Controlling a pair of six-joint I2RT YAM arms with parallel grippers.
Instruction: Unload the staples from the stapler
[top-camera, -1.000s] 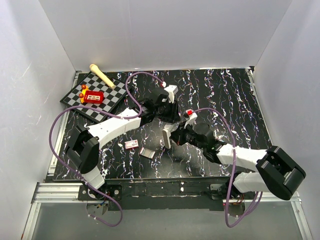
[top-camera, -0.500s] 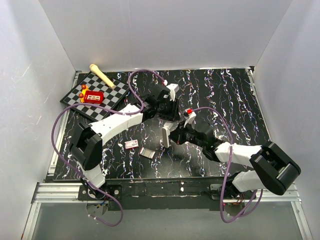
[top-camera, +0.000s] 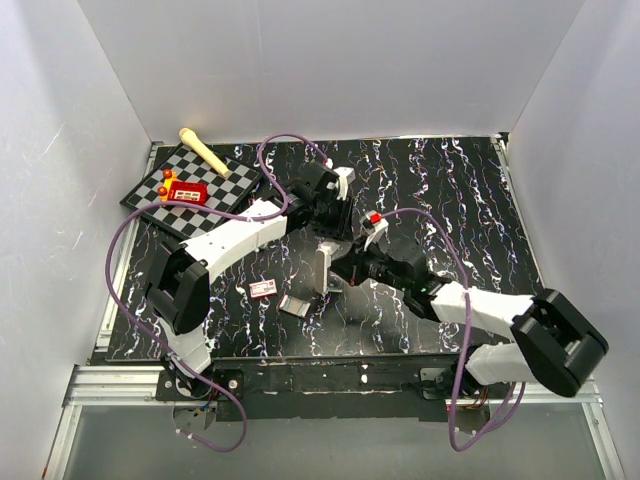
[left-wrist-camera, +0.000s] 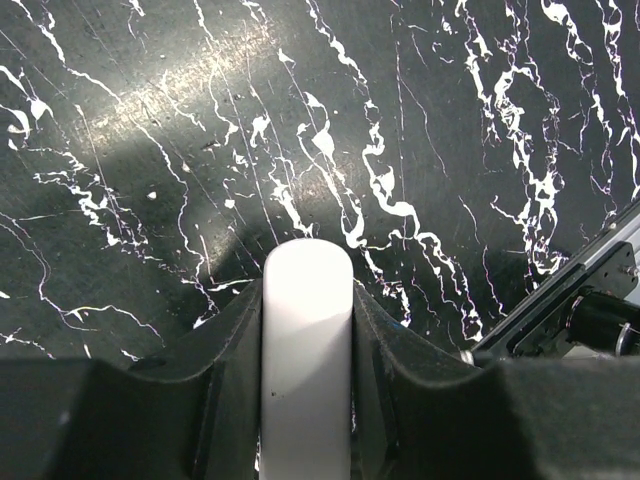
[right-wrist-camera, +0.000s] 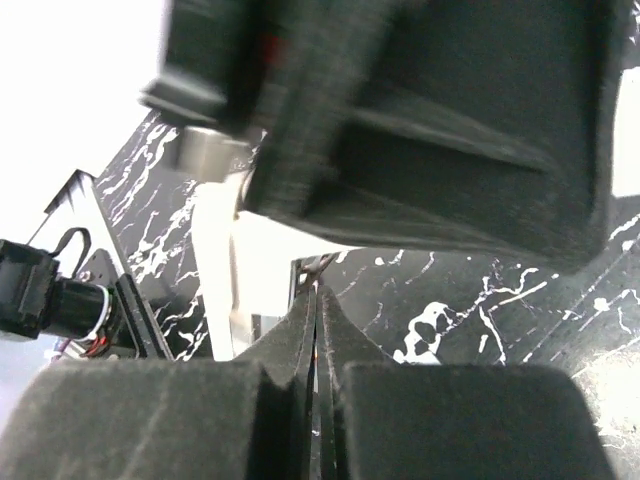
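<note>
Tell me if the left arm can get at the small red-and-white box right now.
Probably not yet. The small red-and-white box lies uncovered, but the left gripper is shut on the slim pale-grey stapler and would have to release it first.

The black, white-veined table top (top-camera: 450, 200) is glossy, stone-like and finely scratched. The slim pale grey stapler (top-camera: 322, 268) is smooth plastic with a dull sheen. The left gripper (left-wrist-camera: 307, 295) has matt black plastic fingers (left-wrist-camera: 232, 345). The cream club-shaped stick (top-camera: 205, 150) looks like bare wood.
</note>
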